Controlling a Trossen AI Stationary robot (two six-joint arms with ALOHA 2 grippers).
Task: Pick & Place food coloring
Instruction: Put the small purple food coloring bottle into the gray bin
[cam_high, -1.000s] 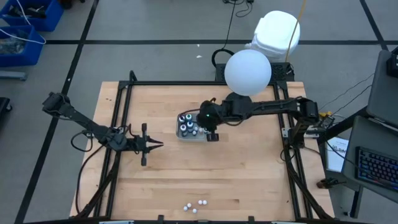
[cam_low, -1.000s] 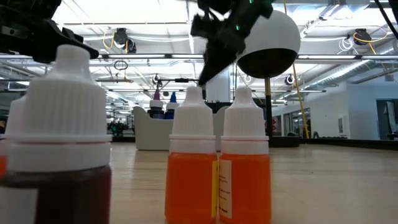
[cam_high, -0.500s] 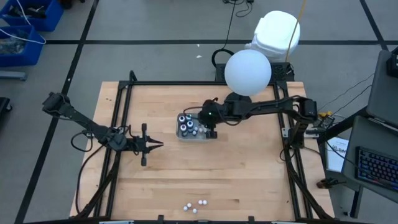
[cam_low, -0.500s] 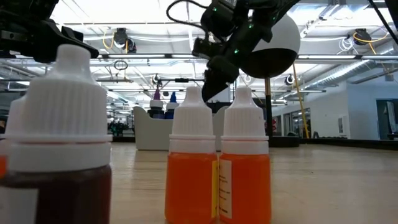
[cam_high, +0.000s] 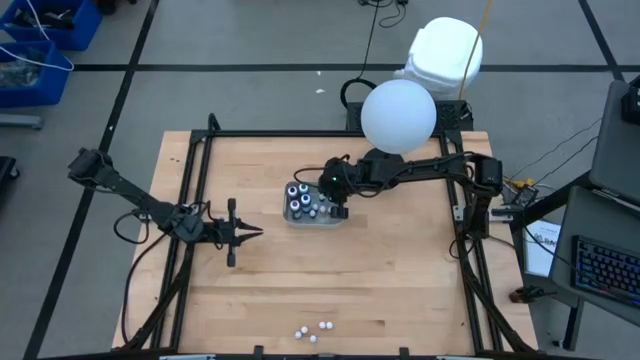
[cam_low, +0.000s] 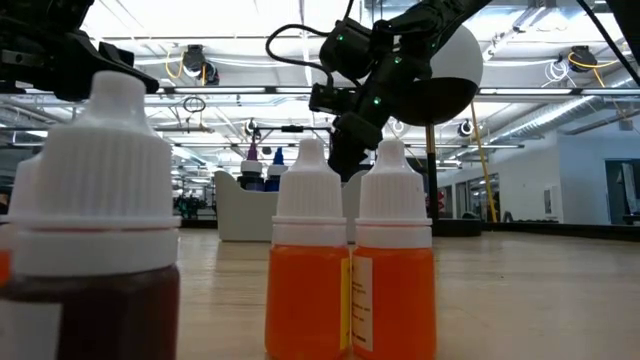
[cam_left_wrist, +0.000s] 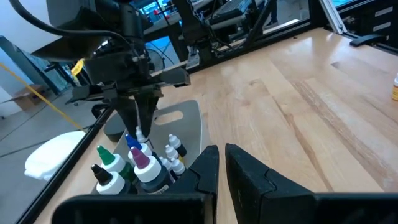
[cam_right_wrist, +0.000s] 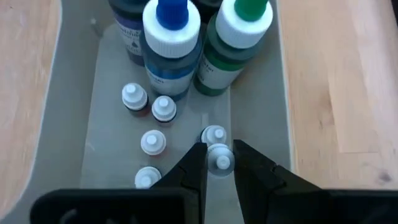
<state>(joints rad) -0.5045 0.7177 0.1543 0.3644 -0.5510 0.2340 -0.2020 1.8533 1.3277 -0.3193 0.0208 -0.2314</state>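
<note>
White-capped small bottle pinched by our right gripper over the grey plastic tray.
We should lower it straight, clear of its upright neighbour, before letting go. Farther in stand larger blue- and green-capped bottles; our left gripper, fingers together, waits well apart.

Large open robotics lab; wooden surface inside black frame rails; ceiling strip lights; blue storage bins far left.
</note>
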